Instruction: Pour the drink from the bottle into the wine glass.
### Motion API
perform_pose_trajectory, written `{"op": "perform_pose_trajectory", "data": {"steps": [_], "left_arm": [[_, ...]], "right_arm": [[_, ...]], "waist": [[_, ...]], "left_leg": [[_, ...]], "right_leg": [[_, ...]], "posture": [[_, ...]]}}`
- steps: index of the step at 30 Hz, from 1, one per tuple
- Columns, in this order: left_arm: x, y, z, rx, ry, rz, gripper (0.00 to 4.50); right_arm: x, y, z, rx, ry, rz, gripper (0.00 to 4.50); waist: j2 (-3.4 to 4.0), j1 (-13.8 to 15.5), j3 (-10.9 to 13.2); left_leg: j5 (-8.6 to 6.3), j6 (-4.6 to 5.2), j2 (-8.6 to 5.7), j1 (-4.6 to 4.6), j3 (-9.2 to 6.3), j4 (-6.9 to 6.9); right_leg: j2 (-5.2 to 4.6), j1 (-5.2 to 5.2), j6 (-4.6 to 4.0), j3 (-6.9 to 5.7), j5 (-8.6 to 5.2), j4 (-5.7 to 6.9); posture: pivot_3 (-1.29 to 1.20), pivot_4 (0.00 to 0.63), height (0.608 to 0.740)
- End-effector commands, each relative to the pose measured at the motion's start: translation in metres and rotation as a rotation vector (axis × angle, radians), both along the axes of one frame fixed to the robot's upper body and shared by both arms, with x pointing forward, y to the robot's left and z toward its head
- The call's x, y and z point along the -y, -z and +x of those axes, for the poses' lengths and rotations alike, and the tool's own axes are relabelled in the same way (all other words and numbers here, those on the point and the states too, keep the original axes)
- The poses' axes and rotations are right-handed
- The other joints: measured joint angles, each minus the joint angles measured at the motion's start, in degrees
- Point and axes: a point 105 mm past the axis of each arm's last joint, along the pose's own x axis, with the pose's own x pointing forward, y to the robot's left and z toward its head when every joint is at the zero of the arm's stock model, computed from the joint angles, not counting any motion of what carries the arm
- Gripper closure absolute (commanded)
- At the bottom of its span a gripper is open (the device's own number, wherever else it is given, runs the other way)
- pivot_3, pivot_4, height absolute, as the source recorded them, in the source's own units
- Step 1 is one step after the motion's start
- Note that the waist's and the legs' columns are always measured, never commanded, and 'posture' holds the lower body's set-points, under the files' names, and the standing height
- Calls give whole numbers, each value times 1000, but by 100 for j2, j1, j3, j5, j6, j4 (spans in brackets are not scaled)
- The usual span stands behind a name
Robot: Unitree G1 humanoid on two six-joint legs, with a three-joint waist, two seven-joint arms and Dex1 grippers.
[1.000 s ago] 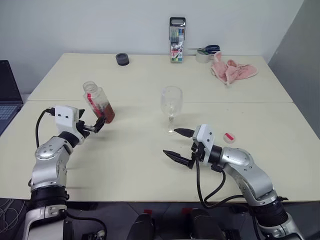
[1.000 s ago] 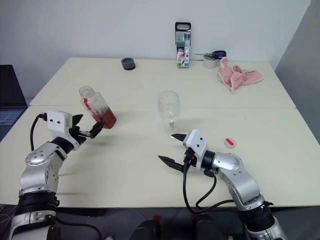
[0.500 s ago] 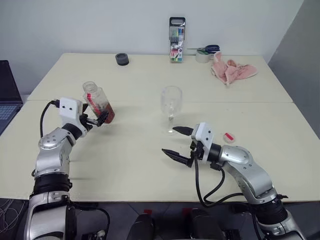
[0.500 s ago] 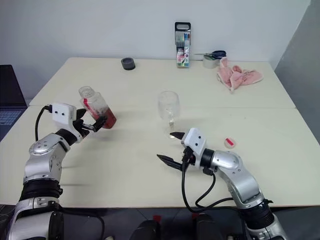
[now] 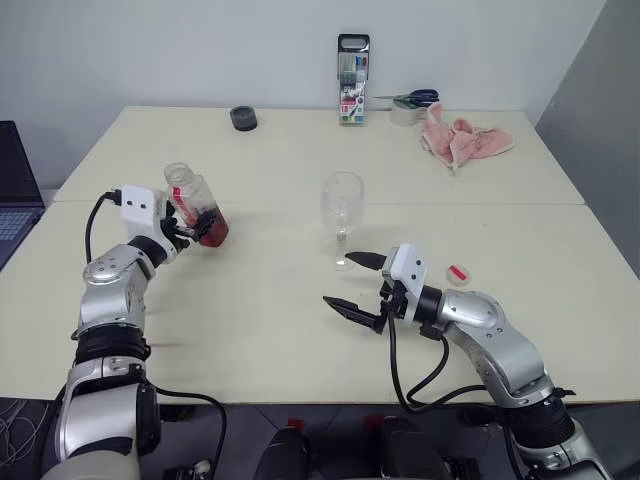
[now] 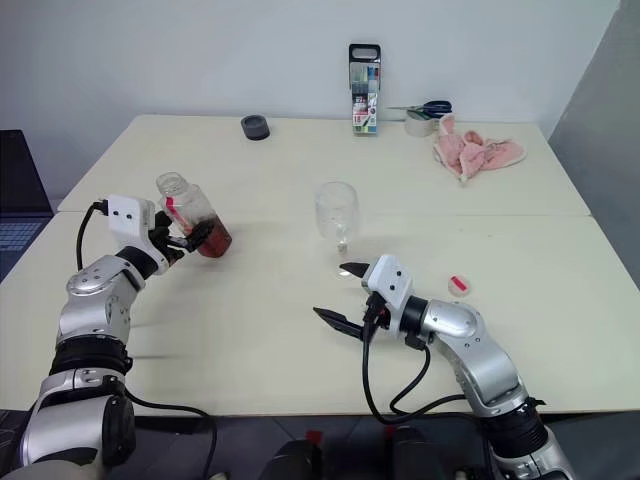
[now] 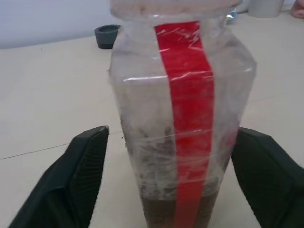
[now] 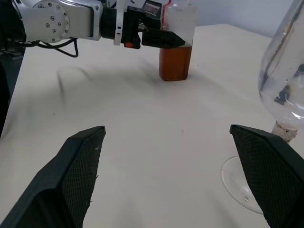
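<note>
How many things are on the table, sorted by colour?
Clear: 2, bottle and wine glass
Pink: 1, cloth
Black: 1, small round thing
White and red: 1, cap
Many colours: 1, marker case
Blue-handled: 1, scissors
Grey: 1, tape roll
Total: 8

left gripper (image 5: pixel 196 226) pushed fwd, fingers now either side of the bottle (image 5: pixel 196 205) instead of short of it. jaws narrower than b4, bottle looks just as tilted.

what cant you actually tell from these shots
- Left wrist view: the clear plastic bottle with the red label strip is cut off above its neck by the picture's edge, so its mouth is unseen.
- Right wrist view: the clear stemmed wine glass is cut off by the edge.
- Left eye view: the printing on the tall marker case is too small to read.
</note>
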Motion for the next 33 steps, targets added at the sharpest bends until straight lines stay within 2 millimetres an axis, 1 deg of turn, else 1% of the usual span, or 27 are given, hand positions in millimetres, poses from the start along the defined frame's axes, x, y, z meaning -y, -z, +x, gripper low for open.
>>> {"op": "perform_pose_trajectory", "data": {"steps": [1,3,4,5,8,9,14,16,17,18,20,22,25,30,33], "left_arm": [[0,-17,3,55,15,25,1925],[2,-16,4,56,24,20,2532],[3,-17,4,57,28,17,2720],[4,-17,4,59,33,12,2791],[9,-20,4,70,53,6,2816],[15,-24,4,82,73,17,2816],[64,-56,2,184,220,142,2817],[87,-72,1,222,275,172,2818],[96,-79,-1,237,298,191,2819],[101,-82,-2,244,310,204,2819],[119,-95,-2,298,345,301,2819],[132,-106,-2,355,371,408,2819],[145,-114,-1,416,410,537,2819],[157,-116,3,483,451,677,2820],[159,-117,7,524,460,758,2823]], "right_arm": [[-3,-14,-2,56,-5,16,0],[-3,-14,-2,57,0,16,0],[-2,-14,-2,59,5,17,0],[-2,-14,-2,60,9,18,0],[-2,-15,-2,69,23,26,0],[-1,-17,-2,77,33,34,0],[12,-34,-8,93,72,78,0],[17,-43,-10,91,90,111,0],[19,-47,-11,96,101,136,0],[20,-50,-11,98,108,151,0],[27,-52,-10,82,115,141,0],[36,-58,-4,92,155,150,0],[44,-66,4,106,198,157,0],[50,-75,12,131,248,173,0],[52,-81,16,147,280,180,0]], "waist": [[0,-4,0],[0,-12,0],[0,-17,0],[0,-27,0],[0,-39,0],[0,-38,0],[-19,18,10],[-22,22,10],[-22,23,10],[-23,24,10],[-22,25,10],[-22,26,10],[-23,8,11],[-22,-11,11],[-23,-10,12]], "left_leg": [[0,0,0,0,1,0],[0,0,0,0,-1,0],[0,0,0,0,-1,0],[0,0,0,0,-1,0],[0,0,0,-1,-2,0],[0,0,0,-1,-2,1],[2,-3,-3,-15,-13,5],[3,-6,-3,-17,-13,5],[3,-6,-3,-16,-12,4],[3,-6,-2,-16,-12,4],[2,-4,-2,-14,-10,4],[2,-3,-2,-12,-8,4],[1,-2,-2,-9,-3,2],[1,-2,-1,-8,2,0],[1,-1,-2,-10,2,1]], "right_leg": [[0,0,0,1,0,0],[0,0,0,0,0,1],[0,0,0,0,0,2],[0,0,0,0,0,2],[0,0,0,0,0,2],[0,0,0,0,0,2],[-3,-3,0,-7,0,0],[-4,-3,0,-6,0,-4],[-4,-2,0,-5,0,-4],[-4,-3,0,-5,0,-3],[-2,-3,0,-4,0,-2],[-1,-2,0,-4,0,-1],[2,-2,0,0,0,0],[3,-4,0,2,0,-1],[2,-3,0,3,0,-2]], "posture": [[0,150,740],[0,150,740],[0,150,740],[0,150,740],[0,150,740],[0,150,740],[0,150,740],[0,150,740],[0,150,740],[0,150,740],[0,150,740],[0,150,740],[0,150,740],[0,150,740],[0,150,740]]}}
